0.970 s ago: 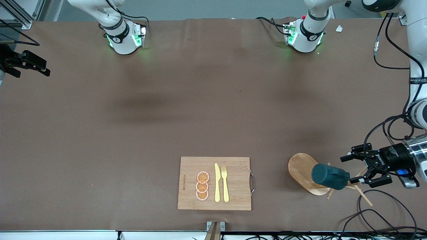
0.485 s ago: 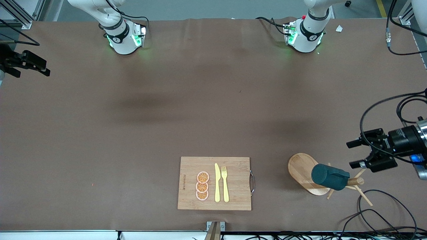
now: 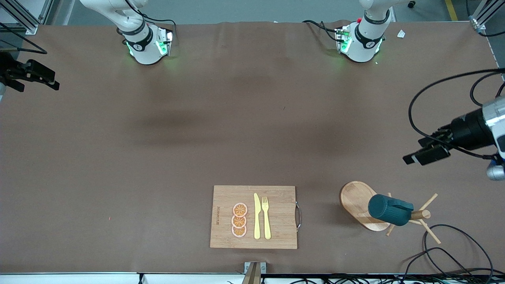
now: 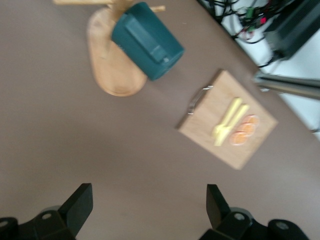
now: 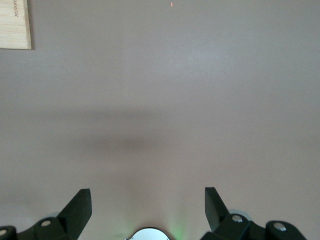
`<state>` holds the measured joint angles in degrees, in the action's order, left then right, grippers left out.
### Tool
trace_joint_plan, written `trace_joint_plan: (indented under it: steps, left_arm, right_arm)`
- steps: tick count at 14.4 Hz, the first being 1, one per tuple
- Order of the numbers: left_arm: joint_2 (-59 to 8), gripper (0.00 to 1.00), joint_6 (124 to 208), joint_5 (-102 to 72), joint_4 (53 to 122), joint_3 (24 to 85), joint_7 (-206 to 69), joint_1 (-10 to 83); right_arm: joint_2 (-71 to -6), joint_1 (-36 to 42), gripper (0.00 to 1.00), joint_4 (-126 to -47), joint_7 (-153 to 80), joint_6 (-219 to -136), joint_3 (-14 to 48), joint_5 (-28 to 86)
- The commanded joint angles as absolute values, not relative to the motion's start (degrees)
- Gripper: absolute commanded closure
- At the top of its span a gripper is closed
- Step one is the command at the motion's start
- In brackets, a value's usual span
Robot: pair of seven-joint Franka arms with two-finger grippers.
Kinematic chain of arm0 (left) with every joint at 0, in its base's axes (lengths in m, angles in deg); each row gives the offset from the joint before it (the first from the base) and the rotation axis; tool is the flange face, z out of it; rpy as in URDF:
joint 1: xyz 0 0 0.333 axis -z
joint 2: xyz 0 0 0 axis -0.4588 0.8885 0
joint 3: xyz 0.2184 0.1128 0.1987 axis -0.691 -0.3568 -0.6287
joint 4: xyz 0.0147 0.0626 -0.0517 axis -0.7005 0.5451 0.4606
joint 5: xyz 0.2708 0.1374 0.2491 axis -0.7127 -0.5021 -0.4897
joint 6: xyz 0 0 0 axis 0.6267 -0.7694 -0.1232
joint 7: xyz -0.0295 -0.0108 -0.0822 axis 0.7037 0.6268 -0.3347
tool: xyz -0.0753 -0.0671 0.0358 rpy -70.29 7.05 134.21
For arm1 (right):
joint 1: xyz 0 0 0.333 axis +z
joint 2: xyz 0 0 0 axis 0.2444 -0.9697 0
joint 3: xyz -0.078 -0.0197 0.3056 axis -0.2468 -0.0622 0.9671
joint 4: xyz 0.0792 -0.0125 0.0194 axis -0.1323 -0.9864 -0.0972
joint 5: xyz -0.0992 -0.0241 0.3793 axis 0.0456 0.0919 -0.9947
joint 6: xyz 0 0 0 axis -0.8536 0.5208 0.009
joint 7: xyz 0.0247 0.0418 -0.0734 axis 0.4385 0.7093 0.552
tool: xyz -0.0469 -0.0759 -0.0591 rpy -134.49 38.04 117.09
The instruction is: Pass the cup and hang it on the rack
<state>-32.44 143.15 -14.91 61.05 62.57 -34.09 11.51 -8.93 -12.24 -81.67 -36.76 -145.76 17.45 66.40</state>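
The cup (image 3: 388,209) hangs on the rack (image 3: 361,205), tilted on a peg, at the left arm's end of the worktop (image 3: 158,150), near the front camera. My right gripper (image 5: 148,205) waits over bare worktop, jaws spread wide, holding nothing. The cutting board (image 3: 254,217) carries three orange slices (image 3: 239,220), a yellow knife (image 3: 257,216) and fork (image 3: 266,217). My left gripper (image 4: 149,209) is up over the worktop near the rack, jaws released and empty.
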Motion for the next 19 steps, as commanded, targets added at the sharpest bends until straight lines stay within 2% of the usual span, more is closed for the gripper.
trace_joint_plan:
  steps: [1, 4, 7, 9, 14, 19]
  left_arm:
    - [-36.70, 0.00, 139.99, -22.43, 62.57, 64.71, -38.50, 11.66]
    - [-43.55, 0.00, 139.90, -27.20, 68.09, 54.46, -48.25, 21.74]
    - [-49.97, 0.00, 139.90, -26.93, 75.03, 48.91, -55.20, 25.45]
    - [-52.45, 0.00, 139.90, -26.58, 76.81, 44.69, -58.73, 28.18]
    - [-58.60, 0.00, 138.05, -25.70, 83.21, 44.58, -64.72, 28.98]
    - [-58.87, 0.00, 137.97, -21.22, 83.50, 44.32, -67.25, 28.37]
  right_arm:
    - [-7.37, -11.86, 0.00, -82.88, -36.65, -145.95, 17.45, 67.37]
    - [-7.37, -11.86, 0.00, -82.88, -36.65, -145.78, 17.45, 67.37]
    - [-7.37, -11.86, 0.00, -82.79, -36.65, -145.86, 17.45, 67.37]
    - [-7.37, -11.60, 0.00, -82.79, -36.65, -145.78, 17.71, 67.37]
    - [-7.37, -11.60, 0.00, -82.79, -36.65, -145.78, 17.71, 67.37]
    - [-7.37, -11.51, 0.00, -82.79, -36.65, -145.86, 17.71, 67.37]
